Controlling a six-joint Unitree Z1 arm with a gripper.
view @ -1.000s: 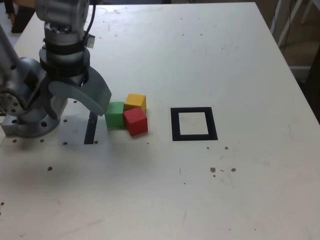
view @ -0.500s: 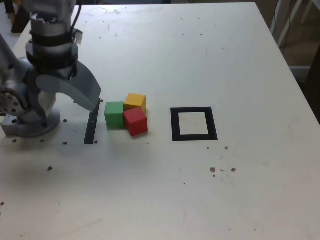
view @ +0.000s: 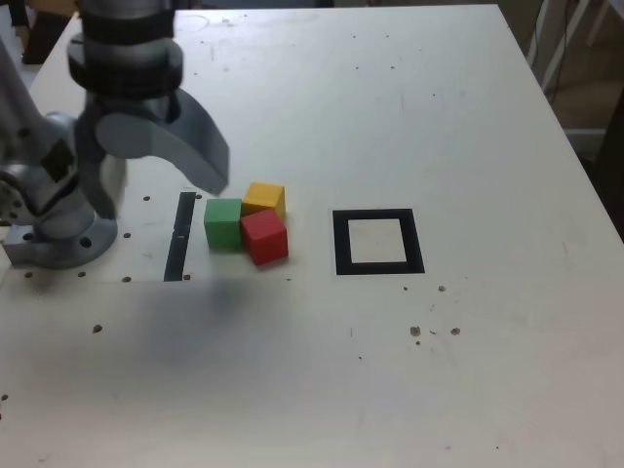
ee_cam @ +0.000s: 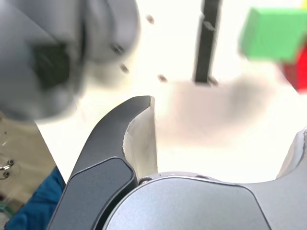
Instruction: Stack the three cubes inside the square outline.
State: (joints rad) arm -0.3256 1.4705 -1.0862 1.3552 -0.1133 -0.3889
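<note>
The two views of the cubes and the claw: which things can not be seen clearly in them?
- Yellow cube: exterior view, its lower part hidden by the green cube and red cube; only a sliver in the wrist view.
- Red cube: wrist view, cut by the frame edge.
- Square outline: outside the wrist view.
- Claw: wrist view, one finger cut by the edge.

My gripper [ee_cam: 225, 124] hangs over the pale table [ee_cam: 182, 57], jaws spread wide, nothing between them. Beyond the fingertips: thin black strip [ee_cam: 207, 43], then green cube [ee_cam: 273, 33] with a sliver of red cube [ee_cam: 297, 74] touching it. Blurred grey arm base [ee_cam: 53, 57] beside the strip.
</note>
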